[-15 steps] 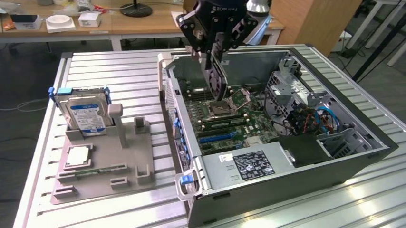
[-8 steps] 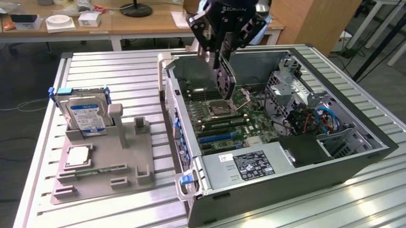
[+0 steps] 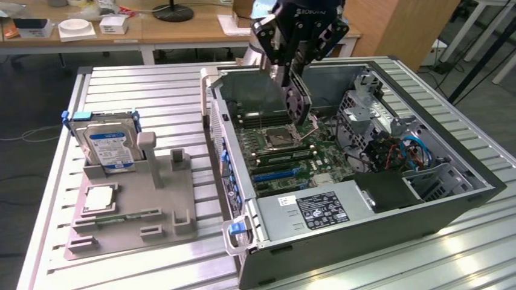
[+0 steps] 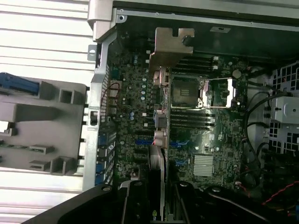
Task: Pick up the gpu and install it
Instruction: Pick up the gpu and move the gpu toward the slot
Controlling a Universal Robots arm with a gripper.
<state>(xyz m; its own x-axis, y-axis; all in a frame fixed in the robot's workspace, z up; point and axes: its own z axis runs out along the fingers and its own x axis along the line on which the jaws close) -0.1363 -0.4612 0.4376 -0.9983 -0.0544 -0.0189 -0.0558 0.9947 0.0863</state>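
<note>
Starting big: slatted metal table point(image 3: 121, 84), with an open PC case point(image 3: 451, 199) lying on its side, motherboard point(image 3: 322, 163) facing up. Toward the exterior view's left, a grey parts fixture point(image 3: 137, 229) with a hard drive point(image 3: 109, 145) standing in it. Well apart from the action, so no worry there.

Gripper point(image 3: 290, 71) clamped on the gpu point(image 3: 298, 99), up in the air inside the case opening, above the board near the CPU socket point(image 3: 280, 138). Not touching anything below, as far as can be told.

Biggest worry, just guessing: catching the metal bracket point(image 4: 171, 44) on the socket or the memory sticks point(image 3: 282, 157) on any descent. Second: thin card pinched between its ends, so easy to twist or slip under a sideways push. Third: missing the blue slots point(image 3: 276, 176), sitting off to the side of the current spot.

Orientation: standing on edge, long axis roughly level, leaning a little, bracket at the end farthest from the exterior camera and up near gripper height.
</note>
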